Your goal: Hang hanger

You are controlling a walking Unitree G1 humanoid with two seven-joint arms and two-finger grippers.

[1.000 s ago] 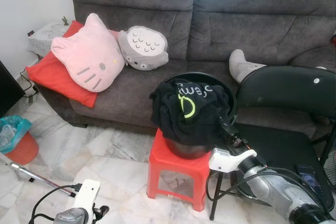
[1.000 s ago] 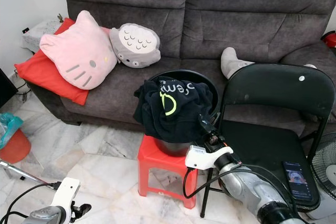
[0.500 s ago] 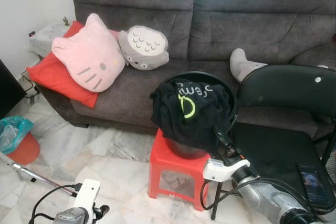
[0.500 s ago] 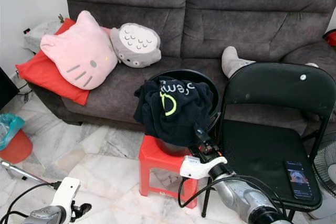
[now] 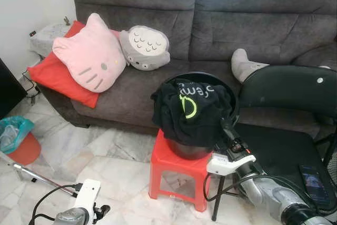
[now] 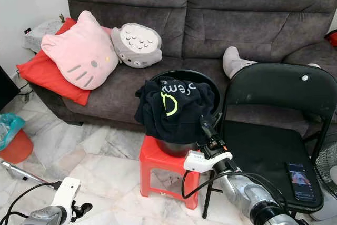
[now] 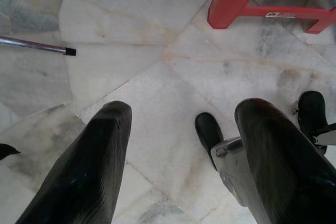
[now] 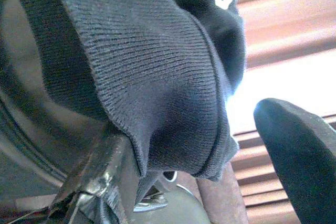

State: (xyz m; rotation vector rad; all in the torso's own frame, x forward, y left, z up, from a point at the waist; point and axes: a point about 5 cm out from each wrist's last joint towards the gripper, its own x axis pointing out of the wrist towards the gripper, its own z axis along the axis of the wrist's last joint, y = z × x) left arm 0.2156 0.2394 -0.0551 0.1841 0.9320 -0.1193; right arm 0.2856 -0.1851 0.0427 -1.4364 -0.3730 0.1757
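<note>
While a black sweatshirt (image 5: 190, 110) with lime lettering lies heaped over a black round basin (image 5: 229, 96) on the red plastic stool (image 5: 179, 175), the right gripper (image 5: 228, 130) sits at the garment's lower edge, fingers parted around a fold. No hanger can be made out. A black folding chair (image 5: 287, 109) stands just beside. The left gripper (image 7: 181, 145) hangs open over the marble floor (image 7: 157, 51).
</note>
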